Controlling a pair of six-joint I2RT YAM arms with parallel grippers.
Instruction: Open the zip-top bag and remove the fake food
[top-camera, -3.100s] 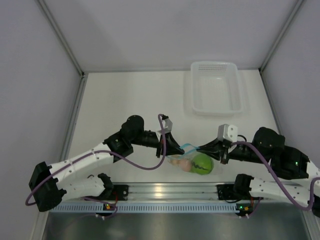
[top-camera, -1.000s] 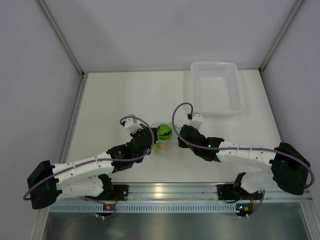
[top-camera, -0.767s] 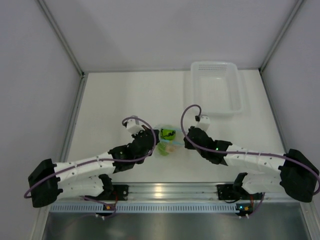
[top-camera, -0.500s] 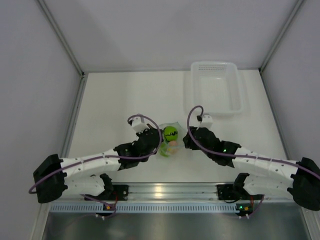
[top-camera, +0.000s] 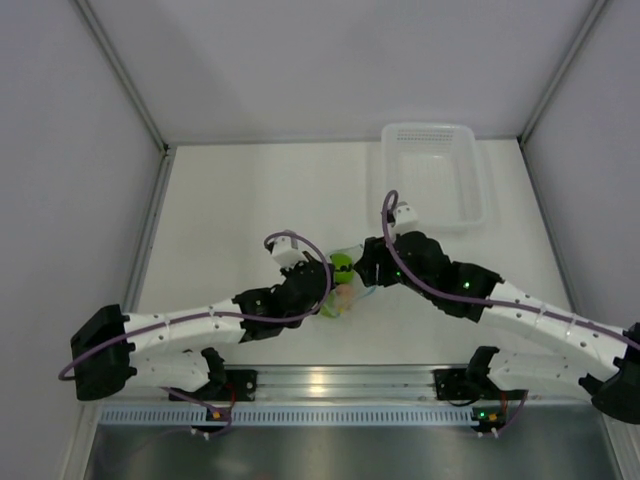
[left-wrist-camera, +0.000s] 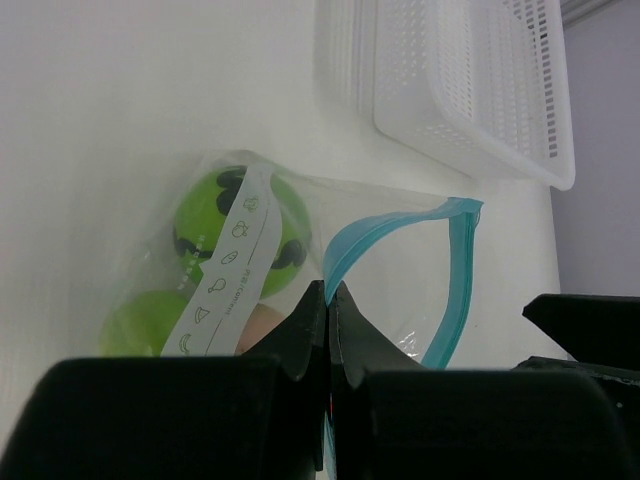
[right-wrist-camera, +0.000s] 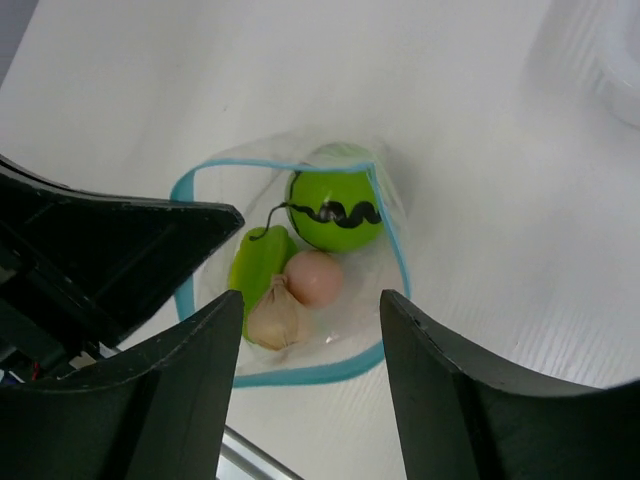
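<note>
- My left end effector (left-wrist-camera: 327, 300) is nearest to me. Its two fingers are pressed fully together, and they seem to pinch the near lip of the small clear crinkly plastic zip-top bag (left-wrist-camera: 390, 280), right beside its light blue zip strip.
- The zip-top bag lies on the white surface (top-camera: 230, 200) between my two arms. Its mouth stands open in a wide loop, so I judge that the opening step is done and the removing step is in hand.
- All the fake food is inside the bag: a round green ball with a dark zigzag line (right-wrist-camera: 333, 210), a lime-green oval piece (right-wrist-camera: 257, 262), a peach round piece (right-wrist-camera: 313, 277) and a beige lumpy piece (right-wrist-camera: 272, 318). They touch each other.
- My right end effector (right-wrist-camera: 310, 300) hangs above the open mouth with its fingers spread apart, and it holds nothing.
- The next move, I think, is to go down through the mouth and close on one piece, probably the peach one, without catching the plastic.
- Farther away, well apart from the bag, stands the white translucent rectangular basket (top-camera: 388, 180).
</note>
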